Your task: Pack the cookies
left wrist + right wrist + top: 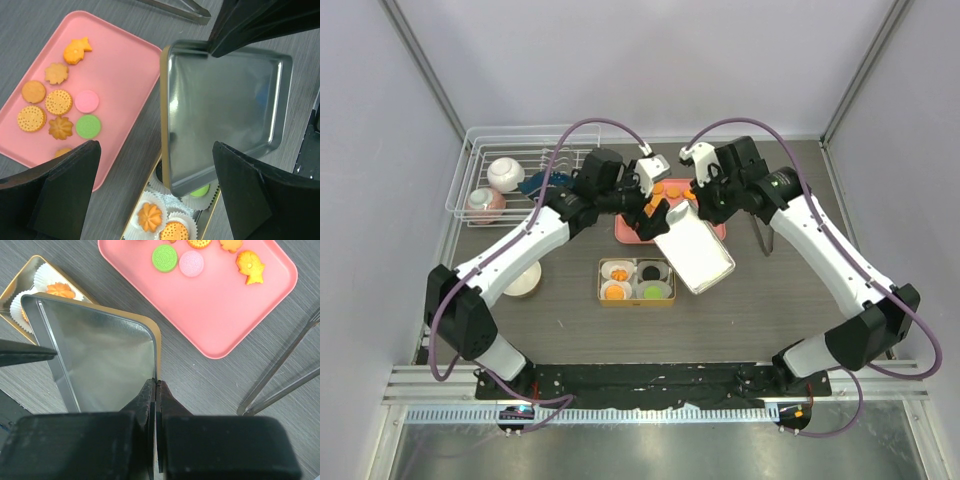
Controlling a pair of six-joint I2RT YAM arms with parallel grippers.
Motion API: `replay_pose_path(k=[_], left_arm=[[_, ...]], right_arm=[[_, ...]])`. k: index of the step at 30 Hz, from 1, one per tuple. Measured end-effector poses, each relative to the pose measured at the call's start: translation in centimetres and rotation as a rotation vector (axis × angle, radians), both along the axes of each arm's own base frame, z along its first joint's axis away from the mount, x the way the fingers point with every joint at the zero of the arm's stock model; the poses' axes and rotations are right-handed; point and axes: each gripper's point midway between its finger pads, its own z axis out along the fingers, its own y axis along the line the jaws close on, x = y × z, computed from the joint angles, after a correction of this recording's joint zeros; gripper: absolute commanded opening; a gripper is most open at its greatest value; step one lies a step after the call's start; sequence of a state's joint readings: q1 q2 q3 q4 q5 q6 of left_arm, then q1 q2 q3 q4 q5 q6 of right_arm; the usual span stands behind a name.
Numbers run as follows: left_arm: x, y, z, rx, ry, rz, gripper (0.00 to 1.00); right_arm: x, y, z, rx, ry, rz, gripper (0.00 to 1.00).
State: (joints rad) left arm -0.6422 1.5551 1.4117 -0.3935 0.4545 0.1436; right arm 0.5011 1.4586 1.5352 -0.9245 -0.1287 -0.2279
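Several cookies [59, 102], mostly orange plus one green [165, 258] and one pale pink [191, 263], lie on a pink tray [125, 65]. More cookies [150, 215] sit in white paper cups inside the gold tin [637, 282]. My right gripper [156, 382] is shut on the rim of the tin's silver lid [100, 355], holding it tilted over the table to the right of the tin. The lid [225, 100] hides part of the tin. My left gripper [155, 150] hangs open above the tin's edge and the lid's corner, touching nothing.
Metal tongs [280, 375] lie on the table right of the pink tray. A white wire rack [510, 170] with two bowls stands at the back left. A pale cup [523, 280] sits left of the tin.
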Motion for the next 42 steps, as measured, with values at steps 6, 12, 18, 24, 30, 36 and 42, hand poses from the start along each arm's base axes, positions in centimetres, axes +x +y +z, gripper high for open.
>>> replay_pose_path(k=[6, 12, 18, 24, 30, 36, 42], left_arm=[[0.0, -0.2, -0.9, 0.011, 0.021, -0.005, 0.98], [-0.6, -1.0, -1.5, 0.008, 0.076, -0.063, 0.88], [-1.3, -2.9, -1.4, -0.005, 0.183, -0.173, 0.76], [-2.8, -2.9, -1.6, -0.006, 0.245, -0.230, 0.68], [-3.5, -2.7, -1.8, 0.000, 0.273, -0.243, 0.57], [-3.7, -2.8, -1.8, -0.003, 0.283, -0.250, 0.31], [-3.7, -2.7, -1.8, -0.005, 0.288, -0.247, 0.24]], right_arm=[[-0.4, 0.2, 1.6, 0.028, -0.038, 0.007, 0.01], [-0.8, 0.4, 2.2, 0.043, -0.049, 0.017, 0.01], [-1.1, 0.4, 2.7, 0.061, -0.071, 0.023, 0.01], [-1.4, 0.4, 2.4, 0.067, -0.074, 0.029, 0.01], [-1.6, 0.3, 1.5, 0.057, -0.057, 0.030, 0.01], [-1.5, 0.3, 1.7, 0.063, -0.067, 0.030, 0.02], [-1.7, 0.3, 1.7, 0.063, -0.070, 0.038, 0.08]])
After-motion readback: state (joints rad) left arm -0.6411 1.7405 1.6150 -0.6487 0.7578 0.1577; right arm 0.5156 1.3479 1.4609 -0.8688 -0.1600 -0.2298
